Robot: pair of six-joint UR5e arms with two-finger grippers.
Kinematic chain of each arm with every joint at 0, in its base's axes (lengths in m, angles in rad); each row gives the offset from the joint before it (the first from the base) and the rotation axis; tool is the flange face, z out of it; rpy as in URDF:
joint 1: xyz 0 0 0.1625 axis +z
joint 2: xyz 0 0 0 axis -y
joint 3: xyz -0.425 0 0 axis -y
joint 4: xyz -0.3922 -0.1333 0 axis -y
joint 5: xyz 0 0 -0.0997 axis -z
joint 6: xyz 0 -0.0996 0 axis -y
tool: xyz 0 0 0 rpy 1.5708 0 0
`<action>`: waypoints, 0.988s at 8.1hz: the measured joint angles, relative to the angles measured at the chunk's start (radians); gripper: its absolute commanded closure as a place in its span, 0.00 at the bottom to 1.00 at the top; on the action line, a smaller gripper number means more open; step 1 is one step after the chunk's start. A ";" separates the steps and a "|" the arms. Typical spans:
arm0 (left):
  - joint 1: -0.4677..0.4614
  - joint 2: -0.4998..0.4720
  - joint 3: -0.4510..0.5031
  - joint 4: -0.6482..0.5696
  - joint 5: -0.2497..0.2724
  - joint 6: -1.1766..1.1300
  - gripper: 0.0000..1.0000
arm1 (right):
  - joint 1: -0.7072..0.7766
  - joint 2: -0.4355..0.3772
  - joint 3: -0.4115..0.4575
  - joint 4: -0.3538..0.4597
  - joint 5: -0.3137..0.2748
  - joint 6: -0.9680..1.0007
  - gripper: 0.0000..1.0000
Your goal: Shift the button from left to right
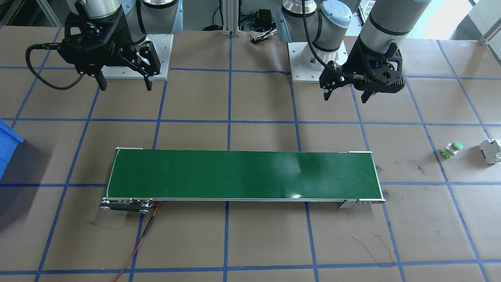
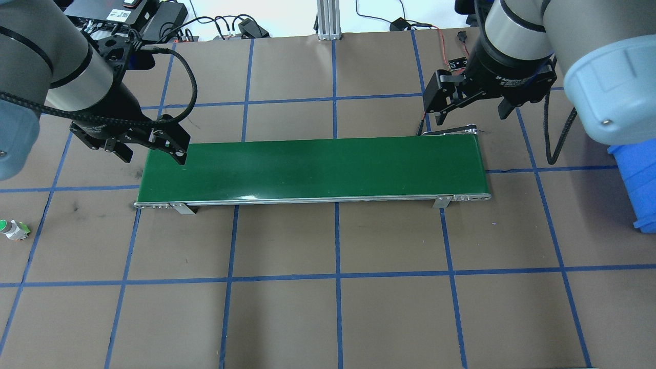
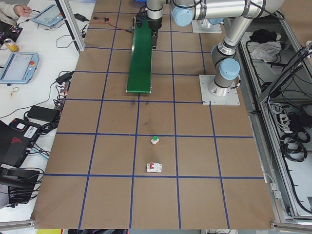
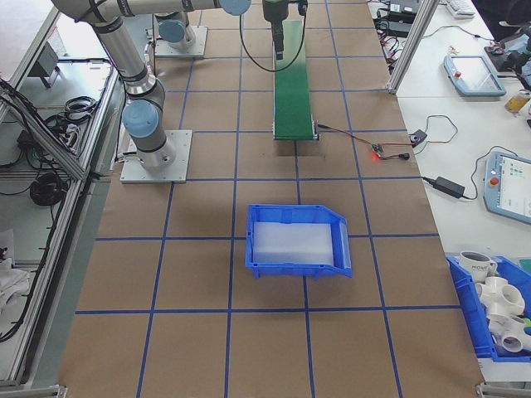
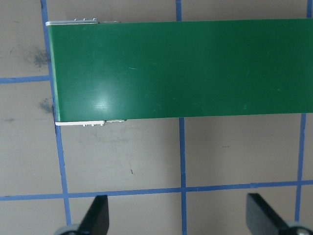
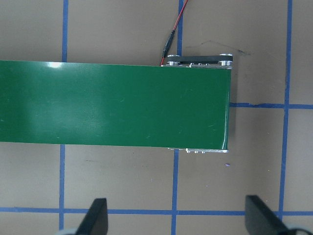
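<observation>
Left tool (image 1: 344, 96), jaws spread wide and empty, hovers near the green conveyor belt's (image 1: 242, 174) end, nearer than the equally open right tool (image 1: 125, 84) to the small green-capped push button (image 1: 451, 149) lying on the brown tabletop (image 1: 250, 243) beyond that end.

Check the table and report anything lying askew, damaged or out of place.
The button lies tipped on its side on the paper, beside the grey-white breaker part, well off the green conveyor belt. Dark scuffs mark the paper near the belt's ends. Nothing else stands out; both end effectors hang open and empty.
</observation>
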 measured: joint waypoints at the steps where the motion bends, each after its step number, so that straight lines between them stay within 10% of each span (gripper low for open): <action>1: 0.001 0.002 0.000 0.001 -0.001 -0.003 0.00 | 0.000 0.000 0.000 0.000 -0.001 0.000 0.00; 5: 0.013 0.007 -0.002 0.008 0.011 0.057 0.00 | 0.000 0.003 0.000 0.001 -0.003 0.000 0.00; 8: 0.215 -0.003 -0.008 0.011 0.014 0.377 0.00 | 0.000 0.004 0.001 0.000 -0.003 -0.001 0.00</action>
